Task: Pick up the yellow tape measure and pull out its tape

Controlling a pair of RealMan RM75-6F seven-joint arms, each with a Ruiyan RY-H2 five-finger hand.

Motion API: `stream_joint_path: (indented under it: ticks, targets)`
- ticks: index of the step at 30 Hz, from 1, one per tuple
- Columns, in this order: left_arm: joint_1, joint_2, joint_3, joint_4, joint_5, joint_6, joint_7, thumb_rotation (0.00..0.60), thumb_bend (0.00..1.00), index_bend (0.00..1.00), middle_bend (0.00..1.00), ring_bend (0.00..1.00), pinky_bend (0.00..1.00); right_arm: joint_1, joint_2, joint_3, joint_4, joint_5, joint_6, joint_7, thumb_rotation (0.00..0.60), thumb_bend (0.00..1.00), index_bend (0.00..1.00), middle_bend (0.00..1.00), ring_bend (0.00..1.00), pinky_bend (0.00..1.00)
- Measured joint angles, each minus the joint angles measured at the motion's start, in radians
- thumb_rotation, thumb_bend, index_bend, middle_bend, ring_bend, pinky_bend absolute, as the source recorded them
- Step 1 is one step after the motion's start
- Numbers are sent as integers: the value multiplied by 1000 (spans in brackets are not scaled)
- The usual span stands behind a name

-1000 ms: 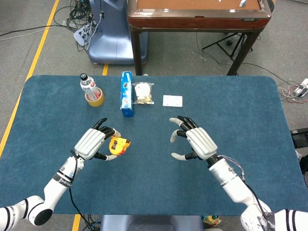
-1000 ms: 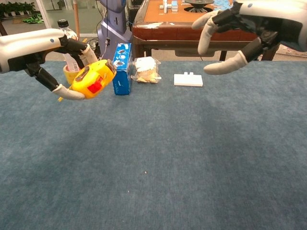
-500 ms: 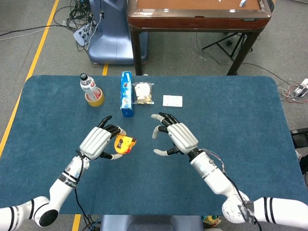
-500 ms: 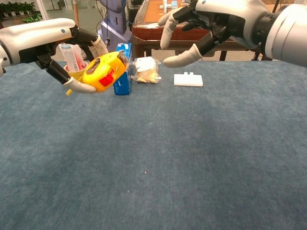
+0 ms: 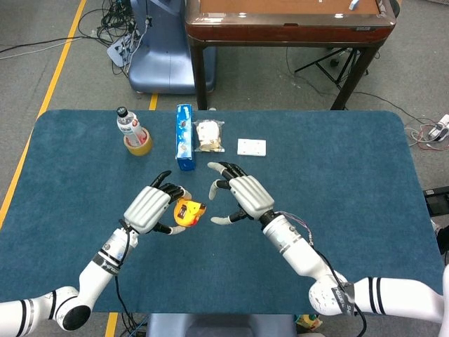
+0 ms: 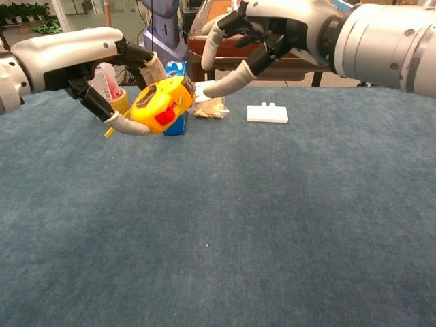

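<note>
My left hand [image 5: 151, 209] [image 6: 109, 82] grips the yellow tape measure [image 5: 188, 213] [image 6: 161, 105] above the blue table [image 5: 337, 182], its red button facing forward. A short yellow strip sticks out of the tape measure. My right hand [image 5: 240, 198] [image 6: 252, 41] hovers just right of the tape measure, fingers spread and curved toward it, holding nothing. Its thumb tip [image 6: 208, 88] sits close to the tape measure's right end; touching or not, I cannot tell.
At the back of the table stand a bottle inside a tape roll [image 5: 135, 133], a blue box [image 5: 184, 136], a bagged item [image 5: 209, 135] and a white flat block [image 5: 251, 147]. A brown table [image 5: 287, 17] stands beyond the far edge.
My right hand has moved left until it is beside the tape measure. My left hand has carried the tape measure a little right and up.
</note>
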State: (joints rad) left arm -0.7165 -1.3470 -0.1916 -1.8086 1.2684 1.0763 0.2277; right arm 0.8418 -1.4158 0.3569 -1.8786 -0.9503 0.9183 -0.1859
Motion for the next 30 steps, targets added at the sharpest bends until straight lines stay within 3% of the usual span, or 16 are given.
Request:
stream_joint_path:
  ticks: [10,30]
  targets:
    - [-2,3,-7,-4,-16,-3,-9,600,150,551,540,307,21,71,8,6,-4,109,-13,-45,600,207,484,77,0,0]
    - [-6,8,-15,-10,-42,-12,-21,600,150,550,540,307,21,120,-29,-20,29,140,2,-34,600,208,484,77,0,0]
